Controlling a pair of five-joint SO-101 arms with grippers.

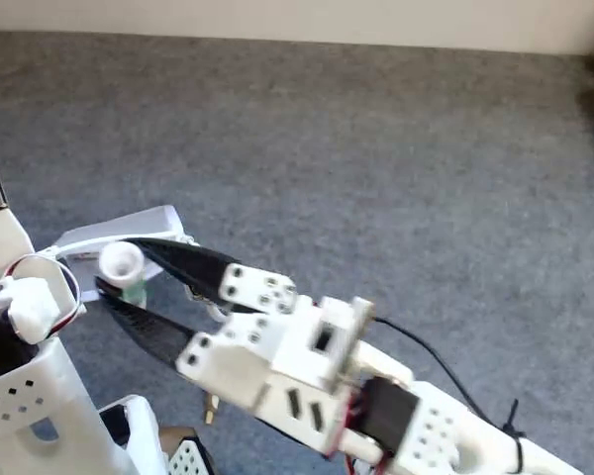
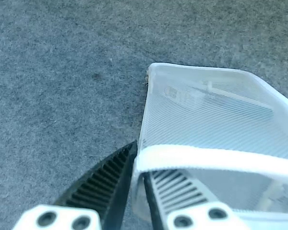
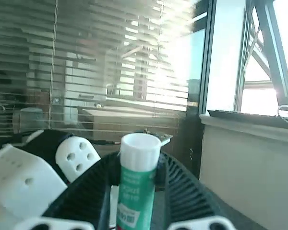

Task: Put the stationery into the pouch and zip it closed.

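At the near left of the grey surface (image 1: 376, 148) lies one white mesh pouch (image 1: 148, 226), partly covered in the high view by the black fingers (image 1: 183, 259) of the right hand (image 1: 117, 269). The left wrist view shows the pouch (image 2: 206, 124) with its white-banded rim raised off the surface. Pale shapes show faintly through the mesh, and I cannot tell what they are.

One glue stick (image 1: 121, 262) is in sight, with a white cap and a green body. It is held cap upward above the pouch. The right wrist view shows the glue stick (image 3: 137, 177) upright between two ribbed black fingers.

Of the two hands, the right hand (image 3: 137, 165) is part-open, only as wide as the stick, and grips it on both sides of the body below the cap. The left hand (image 2: 139, 191) is closed almost fully, pinching the pouch's rim. One finger (image 2: 103, 187) is outside the mesh and the other shows through it.

The right arm (image 1: 426, 426) comes in from the near right, and a white arm (image 1: 25, 386) stands at the near left.
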